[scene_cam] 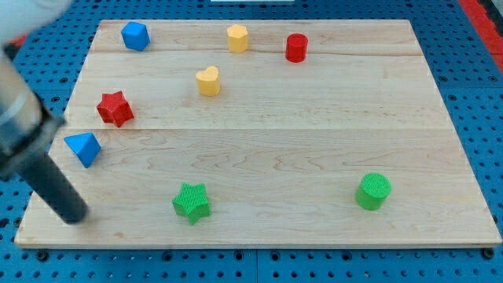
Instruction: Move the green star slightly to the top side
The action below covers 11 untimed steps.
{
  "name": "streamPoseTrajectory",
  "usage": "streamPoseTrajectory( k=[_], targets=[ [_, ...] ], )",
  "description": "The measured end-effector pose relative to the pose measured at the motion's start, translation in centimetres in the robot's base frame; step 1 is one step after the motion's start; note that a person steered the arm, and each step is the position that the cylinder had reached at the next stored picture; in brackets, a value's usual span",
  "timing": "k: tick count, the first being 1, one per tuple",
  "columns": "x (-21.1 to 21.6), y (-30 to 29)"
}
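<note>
The green star (192, 202) lies on the wooden board (275, 157) near the view's bottom, left of centre. My tip (73, 217) is the lower end of the dark rod, which comes in from the view's upper left. The tip rests near the board's bottom left corner, well to the left of the green star and slightly below its level, not touching it. A blue triangular block (83, 148) sits just above the tip.
A red star (115, 108) is at the left. A blue block (135, 36), a yellow hexagonal block (237, 38) and a red cylinder (296, 47) line the top. A yellow heart (208, 81) is below them. A green cylinder (373, 192) is at the bottom right.
</note>
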<state>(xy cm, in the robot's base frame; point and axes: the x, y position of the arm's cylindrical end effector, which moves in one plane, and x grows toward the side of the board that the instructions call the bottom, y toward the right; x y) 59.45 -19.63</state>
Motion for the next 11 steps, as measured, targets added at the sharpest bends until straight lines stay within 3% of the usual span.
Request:
streamPoseTrajectory(
  k=[3, 4, 5, 6, 7, 9, 10, 11],
  targets=[
    [-0.7, 13.9],
    [-4.2, 16.4],
    [-6.5, 17.5],
    [-3.0, 19.2],
    [-2.9, 17.7],
    [-8.1, 15.8],
    [-5.3, 16.9],
    [-0.5, 24.7]
  ],
)
